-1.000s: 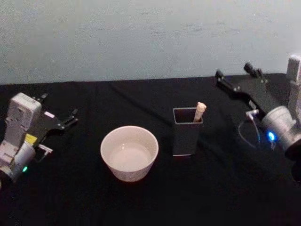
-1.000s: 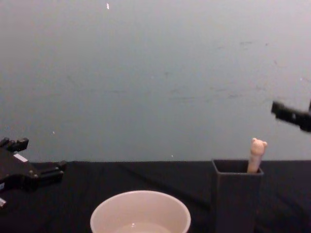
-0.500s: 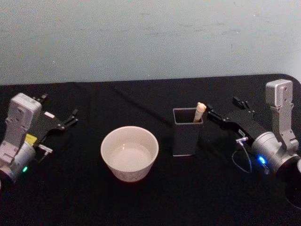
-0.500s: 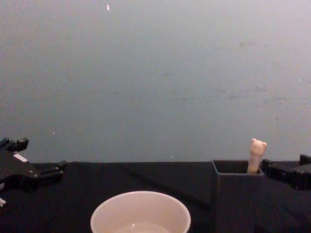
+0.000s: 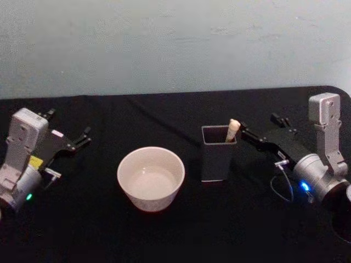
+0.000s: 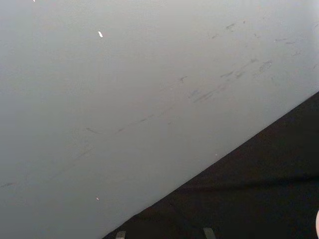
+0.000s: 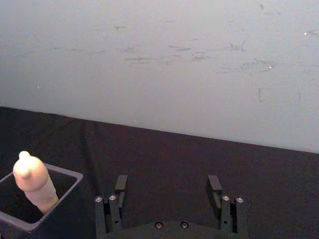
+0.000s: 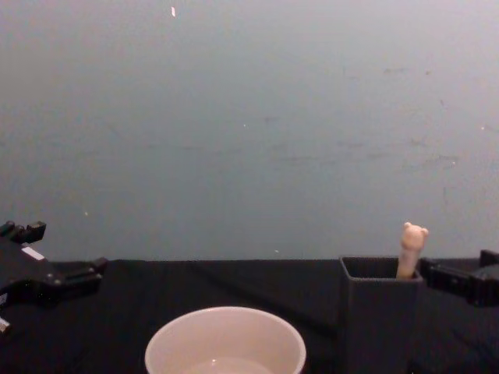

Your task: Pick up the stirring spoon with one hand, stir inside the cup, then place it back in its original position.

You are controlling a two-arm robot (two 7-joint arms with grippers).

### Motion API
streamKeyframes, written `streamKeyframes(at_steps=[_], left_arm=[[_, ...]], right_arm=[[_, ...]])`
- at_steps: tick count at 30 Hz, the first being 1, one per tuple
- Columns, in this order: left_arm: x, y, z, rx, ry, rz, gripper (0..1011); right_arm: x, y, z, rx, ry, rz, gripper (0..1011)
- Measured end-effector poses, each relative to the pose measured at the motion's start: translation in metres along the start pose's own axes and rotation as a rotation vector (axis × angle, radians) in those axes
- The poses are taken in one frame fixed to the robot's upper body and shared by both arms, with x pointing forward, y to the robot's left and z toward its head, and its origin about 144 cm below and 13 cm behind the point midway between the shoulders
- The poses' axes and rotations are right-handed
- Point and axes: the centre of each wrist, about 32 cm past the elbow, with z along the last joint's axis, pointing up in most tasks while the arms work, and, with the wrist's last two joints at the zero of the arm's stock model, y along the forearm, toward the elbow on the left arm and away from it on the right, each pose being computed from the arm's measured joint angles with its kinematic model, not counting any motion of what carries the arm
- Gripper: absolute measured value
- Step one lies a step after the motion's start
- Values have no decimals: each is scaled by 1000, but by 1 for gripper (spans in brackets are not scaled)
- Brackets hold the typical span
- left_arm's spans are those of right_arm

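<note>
1. The right gripper sits low over the surface, just beside the right of the holder. Its fingers are spread with nothing between them, and they point past the holder's right side, toward the wall behind.
2. The nearer fingertip lies outside the holder, clear of the spoon. In the right wrist view the spoon's knob lies off to one side of the finger gap, not inside it.
3. The spoon stands in the holder, in its right rear corner. Its long axis is near upright, leaning slightly right, with the bear-head knob up. Only the beige handle top clears the rim; its lower part is hidden inside.
4. Above the knob the room is open, with only the pale wall behind.
5. The cup stands on the surface just left of the holder, a small gap between them, its mouth open upward.
6. The left gripper rests at the far left of the surface, well apart from the cup, its fingers spread and holding nothing.
7. The black surface around the cup and holder is bare on the near side.
</note>
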Motion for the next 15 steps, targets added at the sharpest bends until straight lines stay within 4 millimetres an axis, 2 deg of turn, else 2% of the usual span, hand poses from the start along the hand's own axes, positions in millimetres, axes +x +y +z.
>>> streamKeyframes(at_steps=[15], left_arm=[[0, 0, 0, 0, 0, 0, 1001]], right_arm=[[0, 0, 0, 2, 1, 2, 1002]])
